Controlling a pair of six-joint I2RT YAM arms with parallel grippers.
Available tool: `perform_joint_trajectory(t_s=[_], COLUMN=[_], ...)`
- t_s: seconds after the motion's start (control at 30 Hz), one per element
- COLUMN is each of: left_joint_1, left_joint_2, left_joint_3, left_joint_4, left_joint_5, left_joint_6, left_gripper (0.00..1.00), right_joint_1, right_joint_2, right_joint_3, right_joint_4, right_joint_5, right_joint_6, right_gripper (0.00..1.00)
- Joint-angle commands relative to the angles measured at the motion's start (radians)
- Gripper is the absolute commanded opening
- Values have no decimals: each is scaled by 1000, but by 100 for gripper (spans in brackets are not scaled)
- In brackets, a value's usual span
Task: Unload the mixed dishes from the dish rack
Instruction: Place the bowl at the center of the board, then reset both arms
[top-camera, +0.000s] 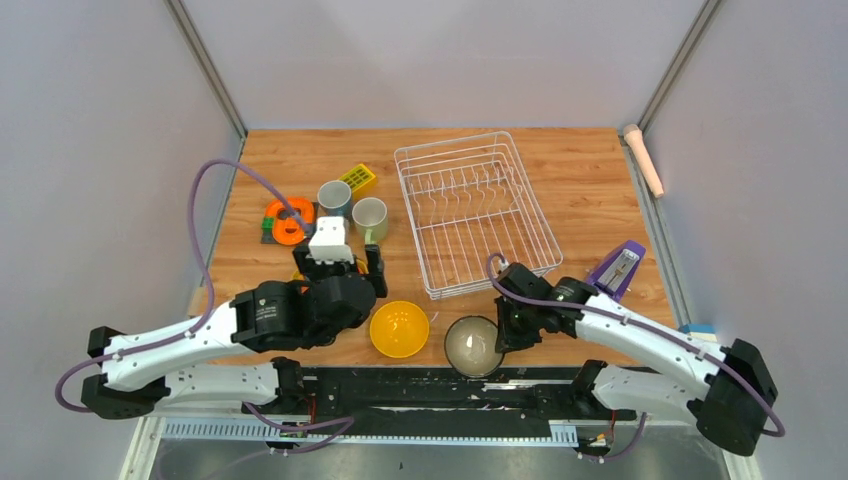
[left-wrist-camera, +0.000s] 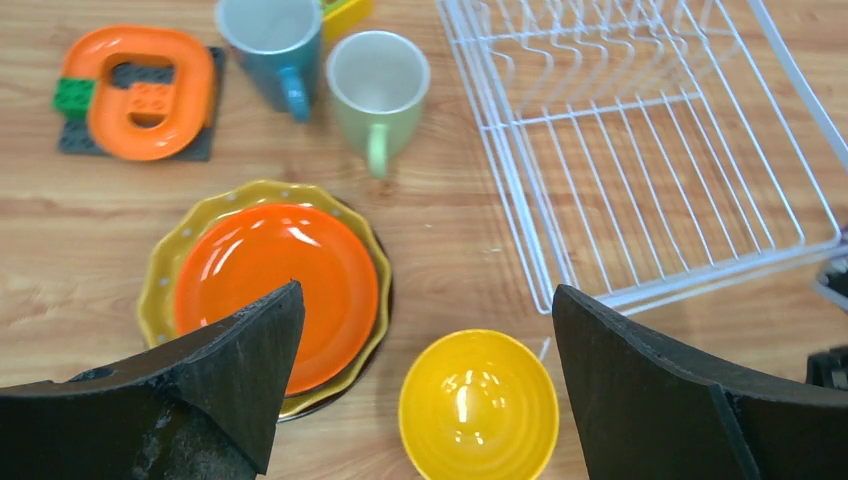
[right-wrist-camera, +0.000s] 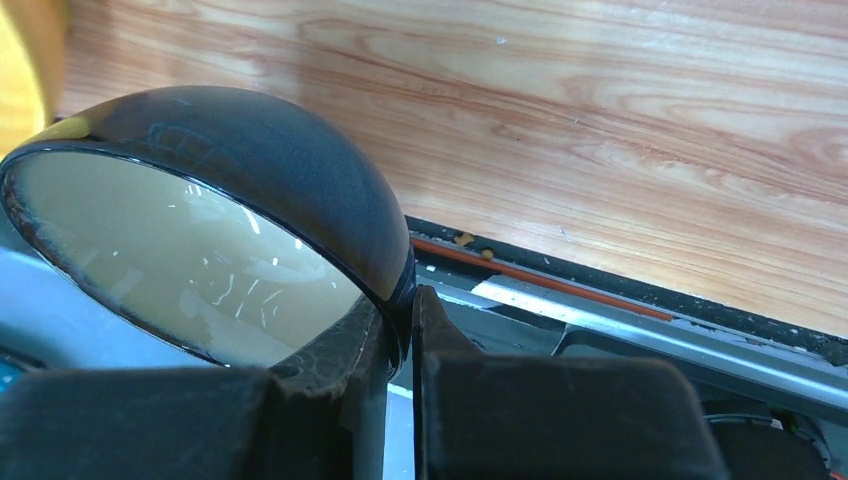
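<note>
The white wire dish rack (top-camera: 475, 210) stands empty at the table's middle; it also shows in the left wrist view (left-wrist-camera: 640, 150). My right gripper (top-camera: 503, 335) is shut on the rim of the dark bowl (top-camera: 473, 345), pinching it (right-wrist-camera: 405, 310) with the bowl (right-wrist-camera: 280, 170) tilted over the table's front edge. My left gripper (left-wrist-camera: 427, 290) is open and empty above the yellow bowl (left-wrist-camera: 478, 405) and a stack of plates: orange (left-wrist-camera: 270, 280) on yellow (left-wrist-camera: 165, 270) on dark brown (left-wrist-camera: 330, 400). The blue mug (left-wrist-camera: 272, 40) and pale green mug (left-wrist-camera: 377, 85) stand behind them.
An orange round gadget (top-camera: 287, 222) and a yellow studded brick (top-camera: 358, 179) lie at the back left. A purple object (top-camera: 618, 268) sits right of the rack, and a pinkish cylinder (top-camera: 643, 158) lies at the right edge. A black rail (top-camera: 420, 385) runs along the front.
</note>
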Motion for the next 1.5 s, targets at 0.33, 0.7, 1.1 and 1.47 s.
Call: perform_joint_trajectory(t_s=[0.33,0.7,1.1,1.47], left_joint_1=[0,1,1,2], left_joint_2=[-223,-245,-240,-237], left_joint_3=[-69,-96,-127,-124], left_joint_4=[-307,-255,-217,-195], left_joint_5=[-211,-173,-210,-241], left_joint_6=[-414,-357,-322,-245], left_gripper=[100,100,100,100], right_joint_1=[38,38,37,37], right_joint_2=[114,82,-203,-366], right_joint_3=[76,136,109,50], right_joint_4=[123,124,107,110], right_joint_5=[129,66,265,521], right_joint_6=[160,114,179,215], right_gripper=[14,79,100,100])
